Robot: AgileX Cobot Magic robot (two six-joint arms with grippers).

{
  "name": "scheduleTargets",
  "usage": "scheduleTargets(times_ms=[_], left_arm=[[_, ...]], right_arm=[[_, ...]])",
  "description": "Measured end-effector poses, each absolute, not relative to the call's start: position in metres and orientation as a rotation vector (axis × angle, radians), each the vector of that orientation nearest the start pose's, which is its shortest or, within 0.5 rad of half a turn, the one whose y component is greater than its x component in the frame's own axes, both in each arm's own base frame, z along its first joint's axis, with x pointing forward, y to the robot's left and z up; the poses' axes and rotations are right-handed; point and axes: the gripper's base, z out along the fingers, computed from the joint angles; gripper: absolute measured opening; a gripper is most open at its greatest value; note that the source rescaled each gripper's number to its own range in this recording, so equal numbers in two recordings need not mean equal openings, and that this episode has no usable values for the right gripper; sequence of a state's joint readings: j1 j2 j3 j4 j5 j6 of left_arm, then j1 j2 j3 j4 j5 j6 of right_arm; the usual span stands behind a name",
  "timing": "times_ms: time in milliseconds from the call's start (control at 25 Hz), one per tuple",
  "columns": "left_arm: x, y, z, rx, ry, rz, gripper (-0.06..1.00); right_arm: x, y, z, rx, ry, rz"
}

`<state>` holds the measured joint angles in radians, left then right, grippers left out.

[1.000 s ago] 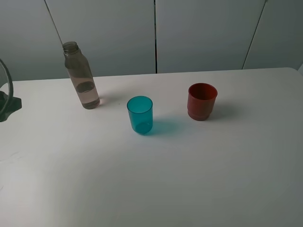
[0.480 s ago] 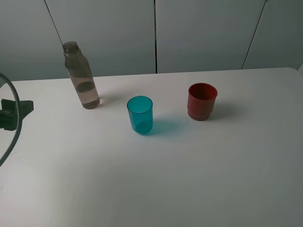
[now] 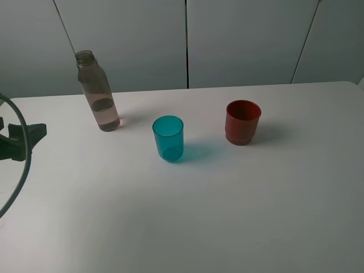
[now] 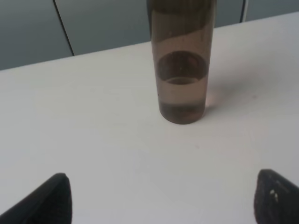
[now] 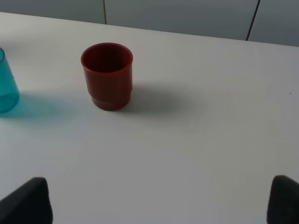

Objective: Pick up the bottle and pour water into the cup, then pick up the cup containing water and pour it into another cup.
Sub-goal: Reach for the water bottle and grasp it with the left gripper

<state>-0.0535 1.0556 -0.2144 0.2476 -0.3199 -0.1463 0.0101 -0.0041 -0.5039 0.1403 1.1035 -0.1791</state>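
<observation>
Left gripper (image 4: 163, 199): at the far left edge of the white surface (image 3: 227, 216), jaws spread wide, empty, facing the bottle but well apart from it.

Tall slim smoky grey-pink clear plastic bottle (image 3: 98, 94): upright at far left, uncapped, with water low in its body. It is centred between the fingertips in the left wrist view.

Translucent teal-blue plastic tumbler (image 3: 168, 138): upright at centre, right of and nearer than the bottle.

Opaque dark red plastic cup (image 3: 243, 121): upright, right of the tumbler, apart from it.

Right gripper (image 5: 156, 201): jaws spread, empty, with the red cup ahead of it.

Risks: an off-centre approach could let one finger strike first and topple the narrow, open bottle, spilling its water. The tumbler's slim mouth leaves little margin, so a fast tilt may overshoot it.
</observation>
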Motion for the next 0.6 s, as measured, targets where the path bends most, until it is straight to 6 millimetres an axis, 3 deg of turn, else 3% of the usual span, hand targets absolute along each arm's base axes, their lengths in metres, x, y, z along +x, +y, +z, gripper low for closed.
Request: scheduleTargets(times_ms=[360, 600], left_arm=[[0.206, -0.023, 0.156, 0.17, 1.995, -0.138, 0.99], [0.231, -0.024, 0.142, 0.199, 2.006, -0.127, 0.99]], right_arm=[[-0.008, 0.011, 0.276, -0.206, 2.061, 0.065], [-0.008, 0.011, 0.276, -0.206, 2.061, 0.065]])
